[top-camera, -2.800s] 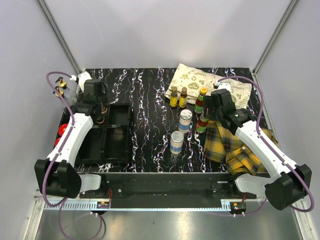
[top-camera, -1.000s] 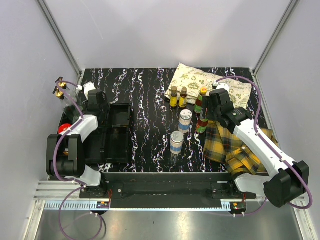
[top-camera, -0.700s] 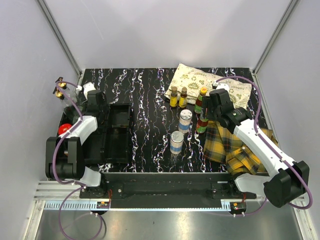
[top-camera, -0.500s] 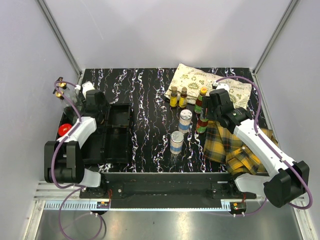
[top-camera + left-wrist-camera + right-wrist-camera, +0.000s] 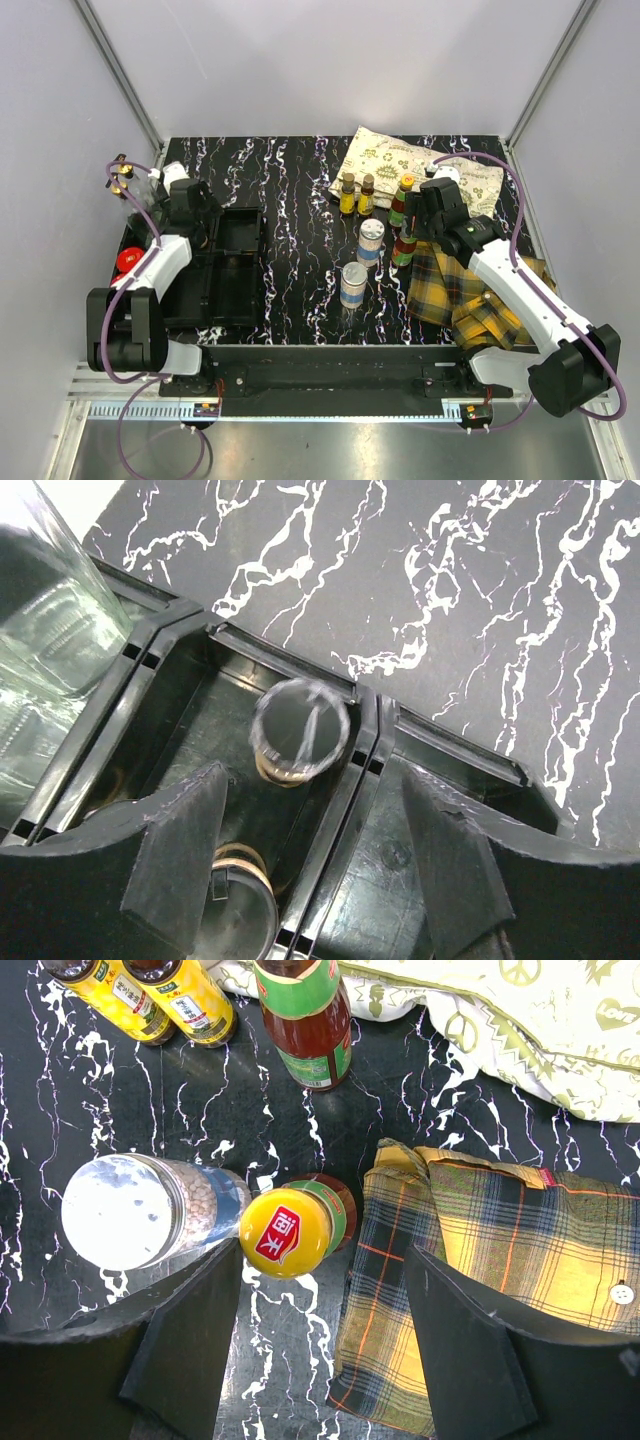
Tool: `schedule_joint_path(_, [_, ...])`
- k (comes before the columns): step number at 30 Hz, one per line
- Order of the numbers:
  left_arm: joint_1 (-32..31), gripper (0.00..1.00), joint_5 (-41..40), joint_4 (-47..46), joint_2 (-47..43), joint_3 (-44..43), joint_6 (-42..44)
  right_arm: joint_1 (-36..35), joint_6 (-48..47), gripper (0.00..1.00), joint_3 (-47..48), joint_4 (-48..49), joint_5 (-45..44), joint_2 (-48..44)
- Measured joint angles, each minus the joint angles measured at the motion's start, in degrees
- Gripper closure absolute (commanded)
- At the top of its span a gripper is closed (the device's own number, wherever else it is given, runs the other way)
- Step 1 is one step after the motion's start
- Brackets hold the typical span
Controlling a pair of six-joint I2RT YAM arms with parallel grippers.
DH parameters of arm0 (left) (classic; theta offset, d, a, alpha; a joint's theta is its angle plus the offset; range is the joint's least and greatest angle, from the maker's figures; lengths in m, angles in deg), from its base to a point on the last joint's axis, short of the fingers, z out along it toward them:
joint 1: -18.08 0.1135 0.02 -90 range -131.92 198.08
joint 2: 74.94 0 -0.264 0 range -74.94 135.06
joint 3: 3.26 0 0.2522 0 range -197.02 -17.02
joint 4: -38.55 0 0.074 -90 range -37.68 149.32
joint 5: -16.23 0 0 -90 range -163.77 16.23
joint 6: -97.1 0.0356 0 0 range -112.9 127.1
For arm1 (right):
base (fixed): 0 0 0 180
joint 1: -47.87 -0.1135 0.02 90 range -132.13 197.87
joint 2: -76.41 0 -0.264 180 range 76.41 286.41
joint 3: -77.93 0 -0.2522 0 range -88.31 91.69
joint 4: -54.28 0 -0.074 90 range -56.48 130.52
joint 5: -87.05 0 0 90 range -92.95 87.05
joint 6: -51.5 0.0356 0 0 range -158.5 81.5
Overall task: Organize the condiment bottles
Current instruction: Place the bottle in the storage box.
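The left gripper (image 5: 315, 785) is hovering open and empty over a black plastic compartment tray (image 5: 440, 745), where a small clear-capped round bottle (image 5: 300, 730) is standing just ahead of its fingertips. The right gripper (image 5: 322, 1260) is hanging open over a yellow-capped green-labelled sauce bottle (image 5: 288, 1232), untouched between its fingers. A silver-lidded clear shaker (image 5: 120, 1210) is standing just left of that bottle and a yellow plaid cloth (image 5: 480, 1250) is lying to its right.

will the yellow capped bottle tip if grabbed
Probably tippy: the yellow-capped bottle stands tall and narrow. Its glossy cap looks slippery, so a grip lower down seems safer. The shaker close beside it could get knocked.
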Motion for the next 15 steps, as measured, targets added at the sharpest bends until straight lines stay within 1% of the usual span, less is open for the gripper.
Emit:
schedule_joint_path(4, [0.0, 0.25, 0.0, 0.3, -0.3, -0.4, 0.2, 0.0, 0.0, 0.25, 0.0, 0.0, 0.0, 0.0])
schedule_joint_path(6, [0.0, 0.22, 0.0, 0.5, -0.4, -0.6, 0.2, 0.0, 0.0, 0.25, 0.0, 0.0, 0.0, 0.0])
schedule_joint_path(11, [-0.1, 0.1, 1.1, 2.0, -2.5, -0.9, 1.2, 0.0, 0.0, 0.25, 0.0, 0.0, 0.0, 0.0])
schedule_joint_path(12, [-0.3, 0.05, 1.7, 2.9, -3.3, -1.1, 1.9, 0.0, 0.0, 0.25, 0.0, 0.0, 0.0, 0.0])
schedule_joint_path(14, [-1.3, 0.01, 2.6, 4.1, -5.2, -1.9, 3.4, 0.0, 0.0, 0.22, 0.0, 0.0, 0.0, 0.0])
schedule_joint_path(15, [-2.2, 0.01, 3.2, 4.6, -6.1, -2.5, 4.2, 0.0, 0.0, 0.17, 0.0, 0.0, 0.0, 0.0])
